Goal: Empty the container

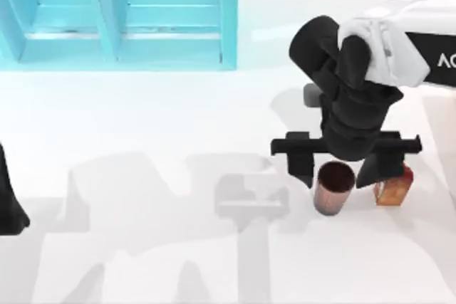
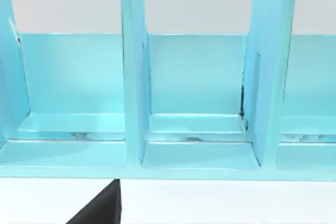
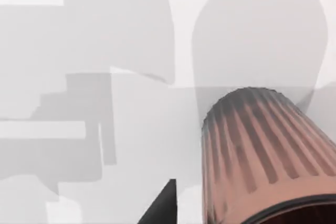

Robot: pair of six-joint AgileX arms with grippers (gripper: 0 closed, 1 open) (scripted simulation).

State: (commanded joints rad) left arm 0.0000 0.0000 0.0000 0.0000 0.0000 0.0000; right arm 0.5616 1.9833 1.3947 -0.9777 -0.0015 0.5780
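White table held our turquoise rack at its top left, seen close from the left wrist.
Our right claw hung spread wide and released over the ribbed brown cup; an orange object stood just right of it. Left arm sat parked at the left edge.

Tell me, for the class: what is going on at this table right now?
The right arm is reaching over the table's right side, its right gripper poised above a ribbed brown cup that stands upright on the white table. A small orange object sits just right of the cup, partly under the arm. The cup does not look lifted yet. The left arm waits at the table's left edge, its wrist camera facing the blue shelf rack at the back left.
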